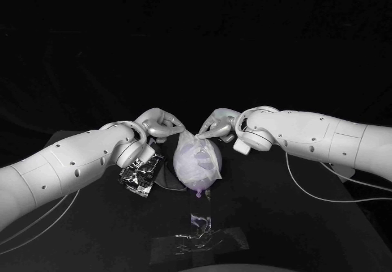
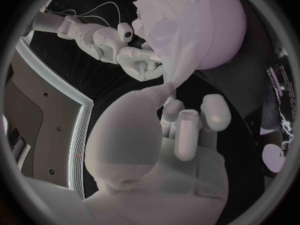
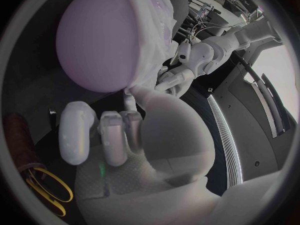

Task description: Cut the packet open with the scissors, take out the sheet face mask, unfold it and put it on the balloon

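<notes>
The left robot hand (image 1: 159, 126) and the right robot hand (image 1: 219, 123) nearly meet, each pinching an upper corner of the sheet face mask (image 1: 190, 148); held so, I judge, to keep the sheet spread and taut while it settles; the mask hangs directly below both hands, draped over the lavender balloon (image 1: 201, 177); the silver packet (image 1: 140, 174) lies on the counter (image 1: 294, 226) just beside the left wrist.
</notes>
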Controlling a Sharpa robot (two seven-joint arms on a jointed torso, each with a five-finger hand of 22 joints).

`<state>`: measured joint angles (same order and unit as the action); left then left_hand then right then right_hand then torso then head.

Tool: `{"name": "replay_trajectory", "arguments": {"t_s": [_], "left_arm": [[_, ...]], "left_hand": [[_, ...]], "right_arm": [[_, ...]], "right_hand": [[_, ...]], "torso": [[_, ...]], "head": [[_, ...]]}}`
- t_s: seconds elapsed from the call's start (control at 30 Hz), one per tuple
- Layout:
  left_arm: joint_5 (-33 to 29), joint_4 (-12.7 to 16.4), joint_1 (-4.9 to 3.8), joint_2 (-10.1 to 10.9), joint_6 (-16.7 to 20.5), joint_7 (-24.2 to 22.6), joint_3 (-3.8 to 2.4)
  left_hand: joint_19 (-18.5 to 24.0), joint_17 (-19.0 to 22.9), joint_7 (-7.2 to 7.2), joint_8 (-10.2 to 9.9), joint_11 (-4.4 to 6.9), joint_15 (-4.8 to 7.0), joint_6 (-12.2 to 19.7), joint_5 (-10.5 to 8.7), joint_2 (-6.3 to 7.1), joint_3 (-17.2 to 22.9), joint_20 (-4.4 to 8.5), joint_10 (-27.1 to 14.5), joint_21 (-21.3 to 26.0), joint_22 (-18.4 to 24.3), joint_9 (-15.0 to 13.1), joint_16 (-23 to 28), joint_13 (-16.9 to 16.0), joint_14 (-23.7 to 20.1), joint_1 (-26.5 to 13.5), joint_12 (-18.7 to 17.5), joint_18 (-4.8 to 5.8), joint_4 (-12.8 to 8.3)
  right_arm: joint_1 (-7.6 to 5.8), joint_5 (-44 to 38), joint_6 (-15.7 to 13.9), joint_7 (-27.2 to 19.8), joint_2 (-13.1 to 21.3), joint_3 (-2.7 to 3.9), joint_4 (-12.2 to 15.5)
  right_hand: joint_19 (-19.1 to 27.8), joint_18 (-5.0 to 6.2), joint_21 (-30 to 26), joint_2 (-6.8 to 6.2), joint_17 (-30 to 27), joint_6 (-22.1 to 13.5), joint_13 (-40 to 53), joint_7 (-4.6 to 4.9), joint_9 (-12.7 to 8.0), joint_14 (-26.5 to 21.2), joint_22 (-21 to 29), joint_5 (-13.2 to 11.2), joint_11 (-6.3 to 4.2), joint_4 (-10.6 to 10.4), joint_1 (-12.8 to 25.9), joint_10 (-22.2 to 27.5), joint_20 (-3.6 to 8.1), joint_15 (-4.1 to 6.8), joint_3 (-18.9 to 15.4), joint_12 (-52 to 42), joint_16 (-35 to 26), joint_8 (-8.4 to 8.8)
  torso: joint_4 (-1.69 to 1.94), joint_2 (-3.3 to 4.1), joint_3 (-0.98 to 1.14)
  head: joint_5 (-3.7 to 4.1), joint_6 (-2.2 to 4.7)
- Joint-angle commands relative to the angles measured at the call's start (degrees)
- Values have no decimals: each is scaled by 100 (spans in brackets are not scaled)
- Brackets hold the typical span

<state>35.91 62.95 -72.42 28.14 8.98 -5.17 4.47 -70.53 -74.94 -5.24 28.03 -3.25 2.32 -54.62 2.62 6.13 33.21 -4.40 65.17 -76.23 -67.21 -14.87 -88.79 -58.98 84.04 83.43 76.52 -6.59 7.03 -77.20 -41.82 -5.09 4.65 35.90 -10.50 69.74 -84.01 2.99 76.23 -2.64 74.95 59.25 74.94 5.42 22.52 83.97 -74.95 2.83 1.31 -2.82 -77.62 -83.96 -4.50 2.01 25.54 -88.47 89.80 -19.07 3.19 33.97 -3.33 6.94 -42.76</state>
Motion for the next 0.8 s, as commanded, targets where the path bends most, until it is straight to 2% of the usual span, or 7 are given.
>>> {"name": "replay_trajectory", "arguments": {"t_s": [0.03,0.23,0.53,0.8], "left_arm": [[7,10,-6,-4,-29,4,-8],[8,5,-6,1,-23,27,-8],[20,0,-6,6,-33,86,-7],[1,-10,-6,22,51,137,-7]], "left_hand": [[-7,-591,-15,16,266,17,43,18,-32,31,50,325,-20,-10,-913,-7,1,242,-32,28,104,-6],[-7,-591,-15,16,266,17,43,18,-32,31,50,325,-20,-10,-913,-7,1,242,-32,28,104,-6],[-6,-588,-15,19,266,16,47,19,-29,44,50,324,-20,-9,-923,-6,1,242,-42,28,104,-12],[-14,-599,-16,29,258,12,59,19,-29,89,50,335,-27,-20,-957,-6,-20,246,-79,37,106,-27]], "right_arm": [[19,26,-266,-203,17,-9,42],[22,80,-441,-286,55,-9,87],[23,139,-604,-336,184,-9,227],[23,92,-549,-220,369,-9,346]], "right_hand": [[-126,-39,49,46,1505,88,1424,-60,119,603,-1169,-4,-59,51,-75,-534,62,60,35,-35,20,-131],[-128,-41,51,43,1505,96,1432,-94,192,603,-1168,-5,-97,78,-29,-542,112,100,93,-46,20,-235],[-130,-42,55,35,1505,81,1432,-101,219,603,-1169,-5,-106,80,5,-543,127,112,114,-46,20,-270],[-125,-40,40,24,1505,48,1409,-102,233,603,-1164,-5,-108,84,29,-524,136,118,127,-12,20,-283]], "torso": [[-2,-1,3],[-5,0,6],[-6,-1,4],[-8,0,3]], "head": [[-5,4],[-5,6],[-2,0],[-4,0]]}}
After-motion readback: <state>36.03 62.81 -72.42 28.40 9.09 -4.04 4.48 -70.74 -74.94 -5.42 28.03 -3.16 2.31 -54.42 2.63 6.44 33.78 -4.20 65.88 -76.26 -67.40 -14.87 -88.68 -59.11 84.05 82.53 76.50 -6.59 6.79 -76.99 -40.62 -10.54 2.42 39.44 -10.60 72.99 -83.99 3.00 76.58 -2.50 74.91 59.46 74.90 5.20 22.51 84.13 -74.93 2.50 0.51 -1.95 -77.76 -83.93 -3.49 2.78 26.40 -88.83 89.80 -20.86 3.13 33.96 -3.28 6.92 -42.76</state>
